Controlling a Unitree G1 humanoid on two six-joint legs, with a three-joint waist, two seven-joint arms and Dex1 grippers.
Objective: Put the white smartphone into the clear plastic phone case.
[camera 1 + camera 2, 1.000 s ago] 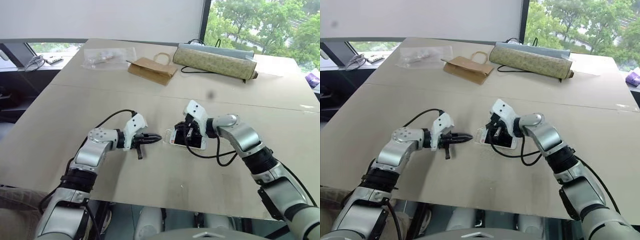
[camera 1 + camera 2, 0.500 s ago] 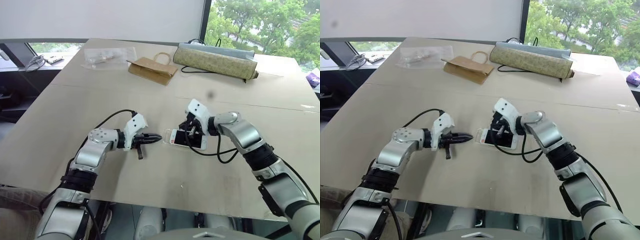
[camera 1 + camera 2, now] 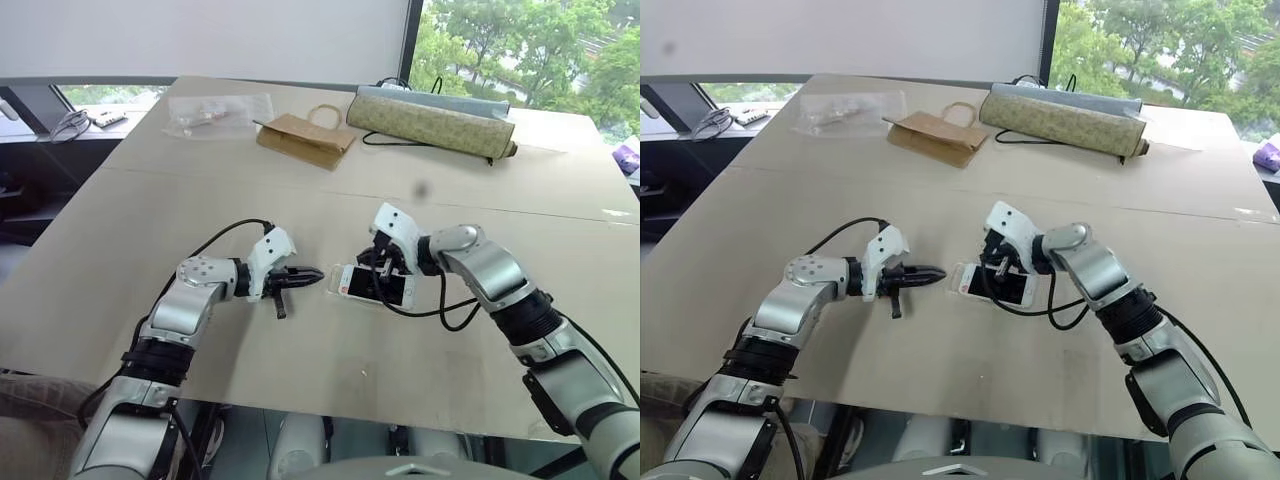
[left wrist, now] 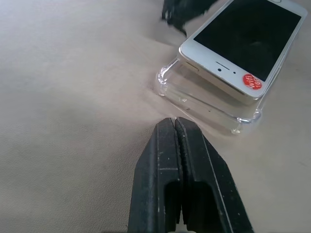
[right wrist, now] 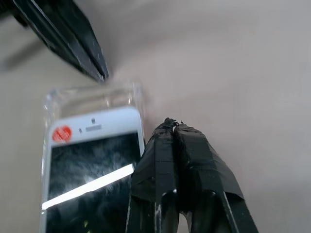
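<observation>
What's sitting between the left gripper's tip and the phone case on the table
Nothing: the left wrist view shows bare tabletop between the shut left gripper and the clear plastic phone case.

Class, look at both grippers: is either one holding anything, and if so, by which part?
Nothing is held. The left gripper and right gripper are both shut on nothing, beside the white smartphone lying on the clear plastic phone case.

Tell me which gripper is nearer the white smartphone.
Right. The right gripper hovers shut right at the white smartphone, at its long edge. The left gripper, also shut, points at the phone's end from a short gap away on the table.
</observation>
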